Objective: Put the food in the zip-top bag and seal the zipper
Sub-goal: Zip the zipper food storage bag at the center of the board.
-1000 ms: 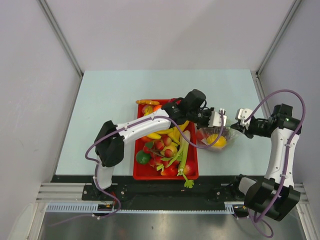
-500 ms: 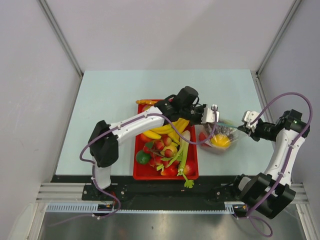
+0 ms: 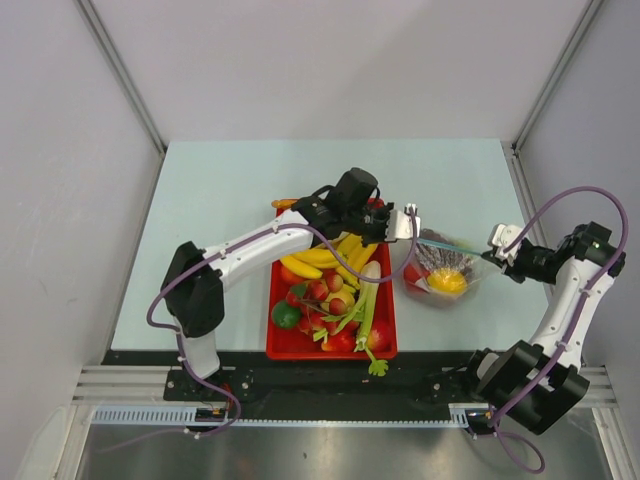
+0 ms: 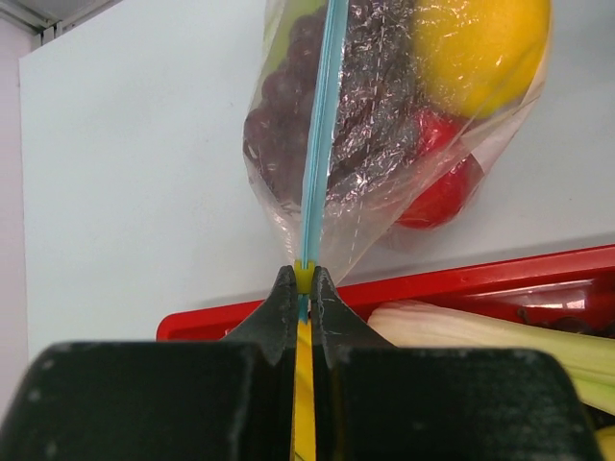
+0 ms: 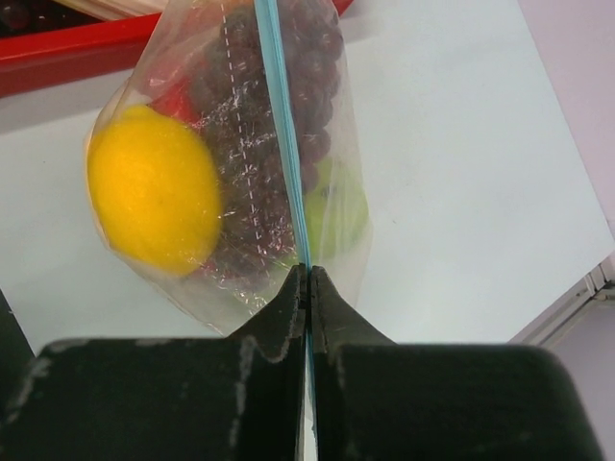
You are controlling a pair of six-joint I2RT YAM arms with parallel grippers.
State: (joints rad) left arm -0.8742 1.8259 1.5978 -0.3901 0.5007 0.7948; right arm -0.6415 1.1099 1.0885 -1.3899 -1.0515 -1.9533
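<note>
The zip-top bag hangs stretched between both grippers, just right of the tray. Inside it I see food: a yellow lemon, purple grapes, a red fruit and a green pear. The blue-teal zipper runs taut from one gripper to the other. My left gripper is shut on the zipper's left end, where a small yellow piece sits between the tips. My right gripper is shut on the zipper's right end. From above, the left gripper is over the tray's right rim and the right gripper is near the table's right side.
A red tray in the table's middle holds more food: bananas, a celery stalk, a green fruit and several red pieces. Grey walls close in on the table at left, right and back.
The left gripper has slid left and away along the zipper, towards the tray. The right gripper has shifted slightly right. The bag's mouth is now pulled longer and tauter.
</note>
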